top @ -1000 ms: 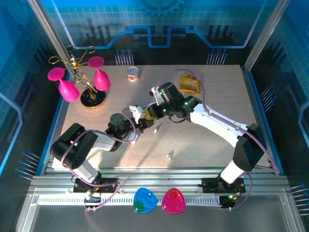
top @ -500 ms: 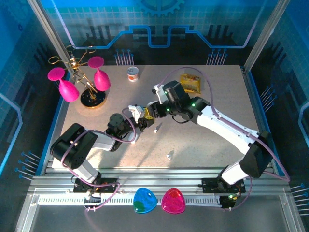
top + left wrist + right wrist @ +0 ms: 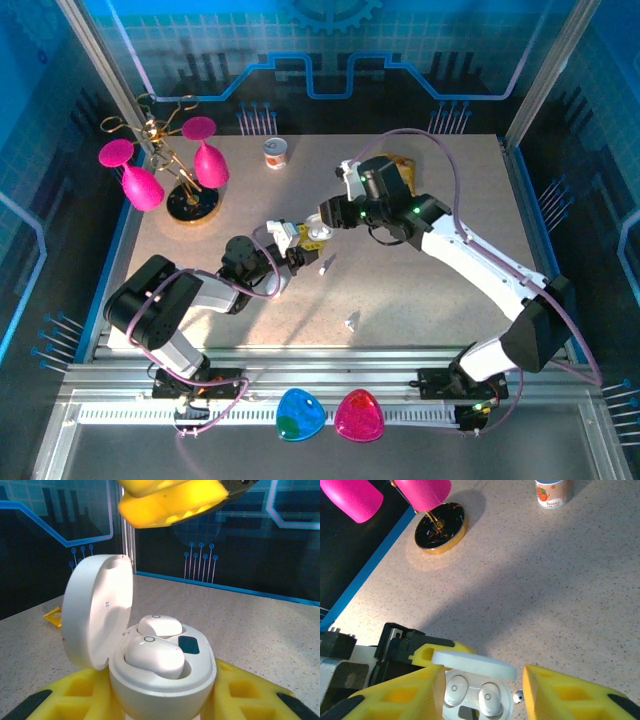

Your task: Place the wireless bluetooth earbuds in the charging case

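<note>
Standing at the near rail, I see the left pincer (image 3: 296,252) clamped low on the charging case (image 3: 165,685) in the middle of the worktop (image 3: 440,300), with the case's lid tipped open to the left. Two wireless bluetooth earbuds (image 3: 152,656) sit side by side in its wells. Just right of it and a little higher hangs the right pincer (image 3: 318,232), jaws apart with nothing between them. A loose earbud (image 3: 323,268) lies on the worktop just beside the case, and a second loose earbud (image 3: 351,321) lies further right, well apart toward the near edge.

The buds look feather-light, hard and glossy, so I would expect them to skid or squirt out from under the pads. A gentle squeeze across the narrowest part of the body seems the safest hold. The case is smooth and rounded too, and is best gripped across its base, clear of the hinge.

As for writing, the small can (image 3: 275,152) at the far side carries an orange label too small to read. The case and seated buds show only small ring marks and no legible brand.
</note>
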